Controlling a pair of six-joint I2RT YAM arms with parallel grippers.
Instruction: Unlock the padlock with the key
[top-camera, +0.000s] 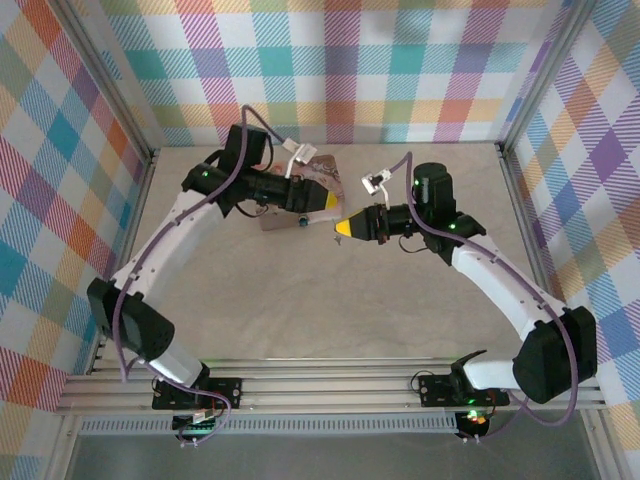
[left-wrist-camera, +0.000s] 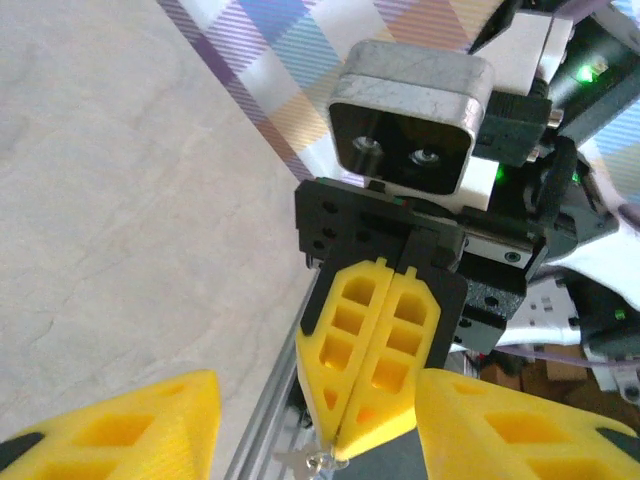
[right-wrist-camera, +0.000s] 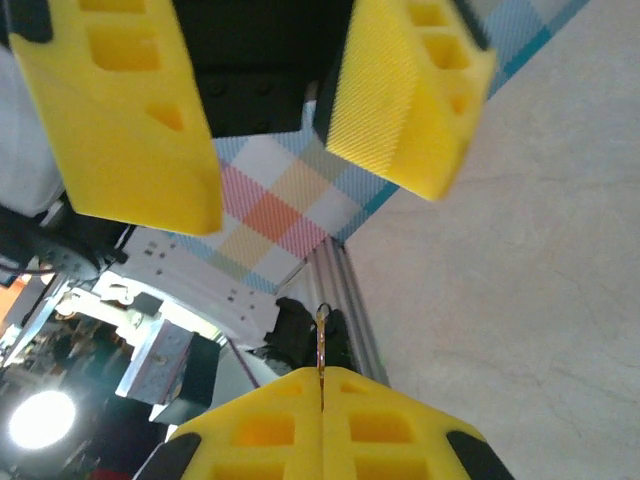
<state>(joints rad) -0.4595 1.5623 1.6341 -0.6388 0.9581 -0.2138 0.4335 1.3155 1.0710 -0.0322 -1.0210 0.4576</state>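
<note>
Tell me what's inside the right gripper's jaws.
A thin silvery key, one end poking out of the shut right gripper. The rest is hidden inside the grip.

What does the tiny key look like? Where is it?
The key is tiny, thin and silvery, metal by its look, with a small loop at its free end. The shut right gripper pinches it, so only a short piece pokes out. It is up in the air, pointing at the open left gripper, which does not touch it.
</note>
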